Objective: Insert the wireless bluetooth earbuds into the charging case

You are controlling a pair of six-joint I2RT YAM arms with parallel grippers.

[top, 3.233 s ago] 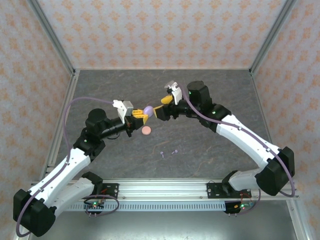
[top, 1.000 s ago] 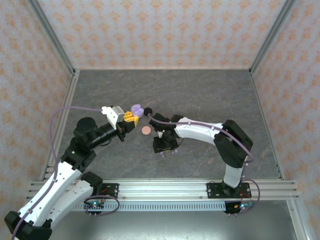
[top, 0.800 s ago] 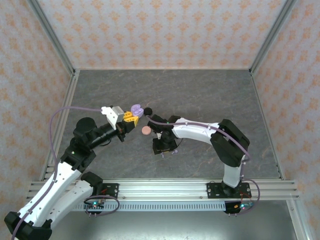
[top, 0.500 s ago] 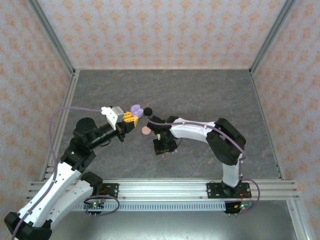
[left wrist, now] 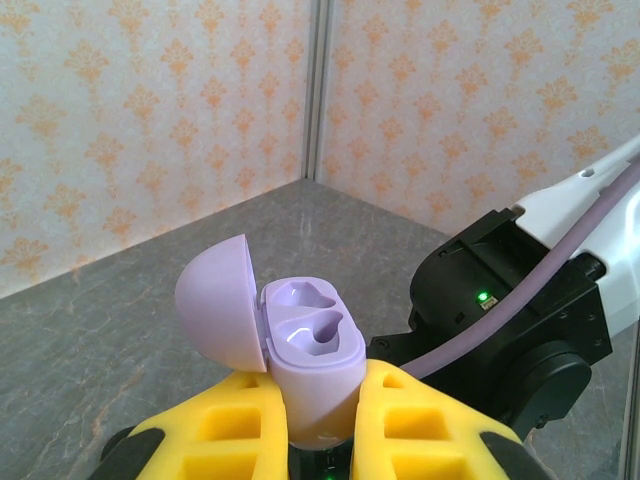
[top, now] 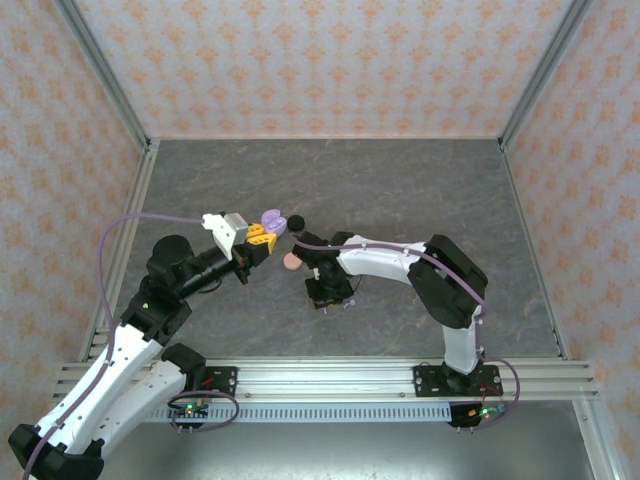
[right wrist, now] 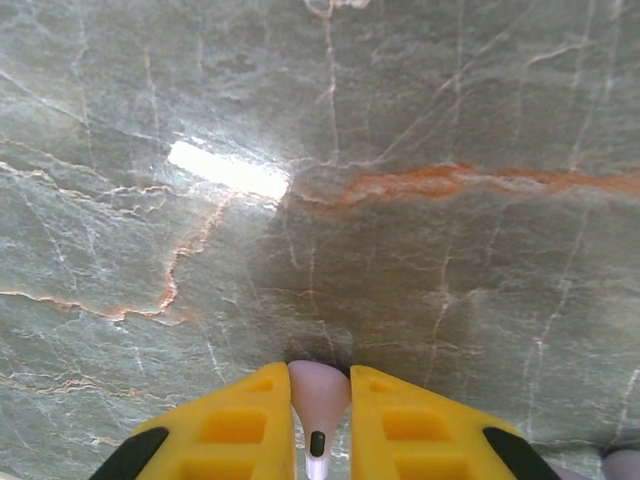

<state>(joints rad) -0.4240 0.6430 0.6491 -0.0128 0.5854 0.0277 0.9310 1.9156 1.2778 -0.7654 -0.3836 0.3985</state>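
Note:
My left gripper (left wrist: 320,425) is shut on the base of a lavender charging case (left wrist: 312,350), held up with its lid (left wrist: 215,315) swung open and both sockets empty. From above, the case (top: 272,219) sits at the left gripper's tip (top: 262,233). The right gripper (top: 322,299) points straight down at the table. Its yellow fingers (right wrist: 235,420) are shut on a lavender earbud (right wrist: 319,395), stem toward the camera, just over the stone surface. A second lavender earbud (top: 348,303) lies on the table beside that gripper, its edge (right wrist: 622,466) at the right wrist view's lower right corner.
A pink round case (top: 291,261) lies on the grey table between the two grippers, and a black round case (top: 297,223) sits just right of the lavender case. The right arm's black wrist (left wrist: 500,320) looms close behind the held case. Aluminium posts and patterned walls enclose the table.
The right gripper's fingers have closed on the lavender earbud on the table, and its arm has come down low over it. The left arm with the open case has drawn back a little to the left.

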